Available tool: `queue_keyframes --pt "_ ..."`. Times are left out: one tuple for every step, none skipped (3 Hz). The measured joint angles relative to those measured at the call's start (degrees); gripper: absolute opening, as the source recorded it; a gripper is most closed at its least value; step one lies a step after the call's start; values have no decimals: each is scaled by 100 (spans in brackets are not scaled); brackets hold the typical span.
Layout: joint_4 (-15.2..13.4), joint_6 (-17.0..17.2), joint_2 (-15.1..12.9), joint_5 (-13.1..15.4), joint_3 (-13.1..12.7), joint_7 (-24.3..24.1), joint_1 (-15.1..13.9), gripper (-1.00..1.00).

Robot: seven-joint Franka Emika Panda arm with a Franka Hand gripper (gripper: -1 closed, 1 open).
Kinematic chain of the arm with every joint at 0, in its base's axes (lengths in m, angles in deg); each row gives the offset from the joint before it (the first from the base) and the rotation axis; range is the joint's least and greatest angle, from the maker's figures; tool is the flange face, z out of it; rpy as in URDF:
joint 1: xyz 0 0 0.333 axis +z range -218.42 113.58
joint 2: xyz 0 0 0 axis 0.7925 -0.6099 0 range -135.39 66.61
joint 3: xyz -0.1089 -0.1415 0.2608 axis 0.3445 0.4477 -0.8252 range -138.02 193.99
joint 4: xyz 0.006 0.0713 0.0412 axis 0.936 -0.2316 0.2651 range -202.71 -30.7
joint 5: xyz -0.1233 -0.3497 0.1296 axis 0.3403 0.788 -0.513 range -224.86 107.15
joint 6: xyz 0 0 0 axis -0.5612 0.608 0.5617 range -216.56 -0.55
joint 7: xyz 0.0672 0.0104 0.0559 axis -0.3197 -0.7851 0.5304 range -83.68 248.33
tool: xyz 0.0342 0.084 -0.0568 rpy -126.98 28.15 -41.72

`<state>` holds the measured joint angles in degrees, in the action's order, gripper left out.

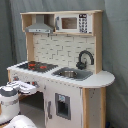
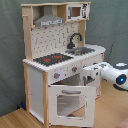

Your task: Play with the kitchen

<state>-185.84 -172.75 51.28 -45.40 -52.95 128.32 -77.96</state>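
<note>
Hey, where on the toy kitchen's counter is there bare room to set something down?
The rounded counter end beyond the sink and faucet is bare. The hob is flat and free. The front is crowded: the gripper sits above the oven door.

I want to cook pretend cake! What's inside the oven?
The oven door hangs open, but the oven looks dark and nothing shows inside. The robot arm reaches in by the opening and covers part of it.
</note>
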Motion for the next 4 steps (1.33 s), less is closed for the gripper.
queue_keyframes --pt "169 -454 0 -12 -16 -76 -306 100" --pt "407 -660 -48 -28 -272 -501 -355 100" --pt "470 -871 -142 -63 -339 -769 -806 100" --pt "678 -1193 -142 -63 -342 -768 -1255 100"
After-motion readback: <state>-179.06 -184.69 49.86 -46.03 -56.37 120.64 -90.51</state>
